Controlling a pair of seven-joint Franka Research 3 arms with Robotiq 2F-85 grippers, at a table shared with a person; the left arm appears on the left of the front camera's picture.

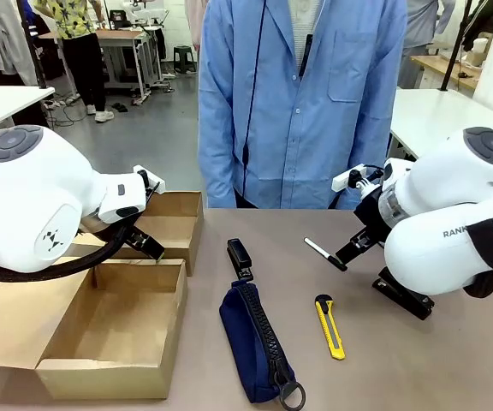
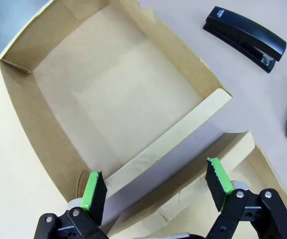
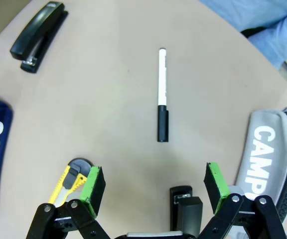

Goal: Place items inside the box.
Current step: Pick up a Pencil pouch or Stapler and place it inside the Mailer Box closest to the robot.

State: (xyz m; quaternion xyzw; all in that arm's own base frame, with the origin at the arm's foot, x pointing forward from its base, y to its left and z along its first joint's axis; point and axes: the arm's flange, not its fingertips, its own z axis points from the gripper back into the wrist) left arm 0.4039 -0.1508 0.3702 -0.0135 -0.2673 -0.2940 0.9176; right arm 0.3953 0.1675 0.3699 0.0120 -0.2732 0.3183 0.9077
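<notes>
Right pincer (image 3: 153,172), jaws apart and empty, near the pen (image 3: 162,94) lying towards the tabletop's right edge; lower centred on the barrel, jaws closing across it. Left pincer (image 2: 155,172) likewise apart; cardboard box (image 1: 101,378) stands open at the near-left corner

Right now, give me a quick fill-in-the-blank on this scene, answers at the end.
1. The box has ___ inside it so far.
2. The right tool, jaws open, hovers over a pen with a white barrel and a ___ cap.
3. The utility knife beside the navy pouch is black and ___.
4. The stapler lies on the ___, outside the box.
Missing words: nothing; black; yellow; table.
</notes>
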